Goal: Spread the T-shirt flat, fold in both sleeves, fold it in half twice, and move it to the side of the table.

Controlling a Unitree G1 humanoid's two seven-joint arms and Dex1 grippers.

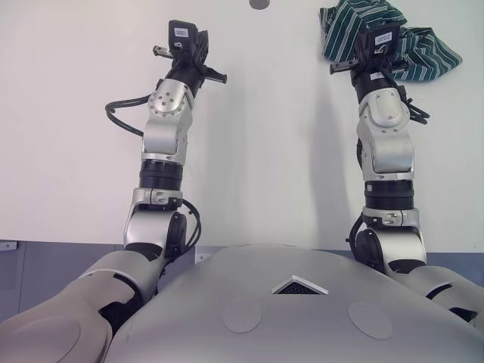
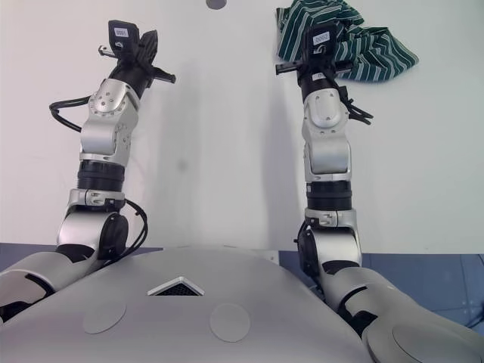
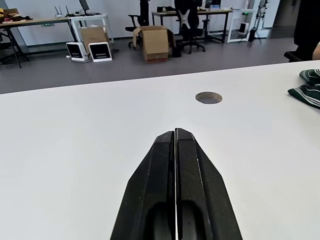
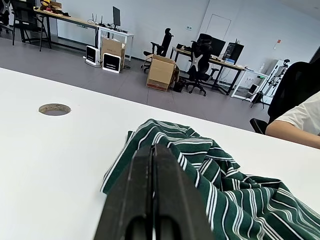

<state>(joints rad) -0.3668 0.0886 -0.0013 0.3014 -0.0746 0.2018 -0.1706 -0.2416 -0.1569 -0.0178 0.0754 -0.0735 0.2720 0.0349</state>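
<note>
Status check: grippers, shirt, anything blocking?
Left gripper shut, empty, over the table. Right gripper shut, at near edge of T-shirt. Shirt crumpled at far right, not yet spread. No obstacle seen.

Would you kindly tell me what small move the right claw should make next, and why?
Probably open the right claw and ease it forward onto the shirt. The claw is shut on nothing, and the shirt lies crumpled just ahead of it on the table, not yet spread.
</note>
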